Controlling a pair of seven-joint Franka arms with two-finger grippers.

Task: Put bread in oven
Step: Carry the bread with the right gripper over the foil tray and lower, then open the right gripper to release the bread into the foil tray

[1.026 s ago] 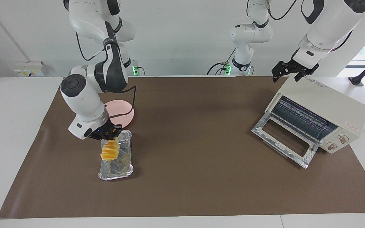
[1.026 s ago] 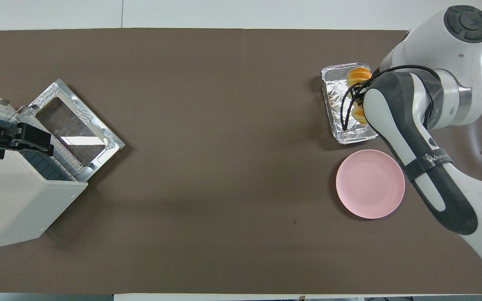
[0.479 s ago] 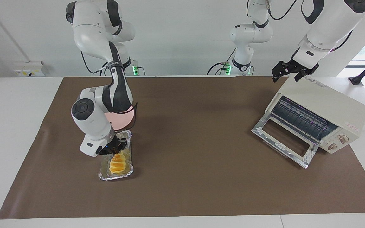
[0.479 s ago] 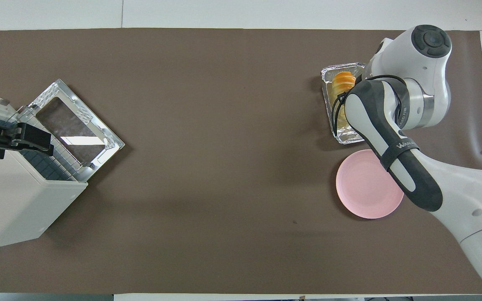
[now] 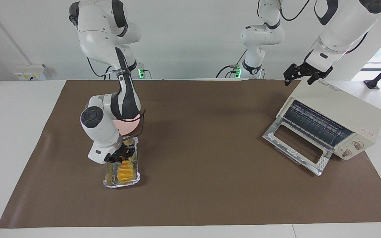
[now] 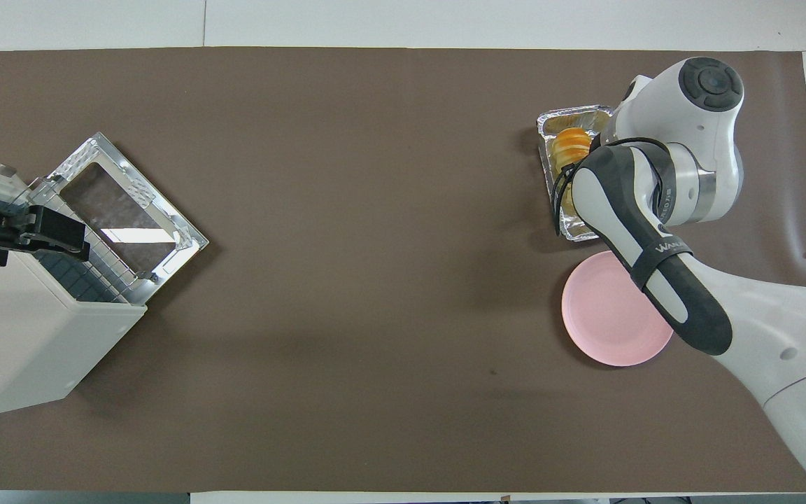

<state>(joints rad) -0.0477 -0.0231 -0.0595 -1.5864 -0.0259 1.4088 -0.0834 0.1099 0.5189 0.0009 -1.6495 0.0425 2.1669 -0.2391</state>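
The bread [image 5: 125,171] lies in the tray [image 5: 110,181], long axis along the tray. The right hand [image 5: 123,157] sits directly over the bread; I cannot tell its grip. The left hand [image 5: 304,75] waits, wide, above the oven [image 5: 339,114], well apart from the tray.

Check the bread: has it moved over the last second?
Yes. The bread has come down into the foil tray, toward the tray's end farther from the robots, under the right gripper.

Right arm [image 6: 662,259] – forearm band lettering "WANUA" (uncertain); oven [image 5: 339,109] lettering unreadable.
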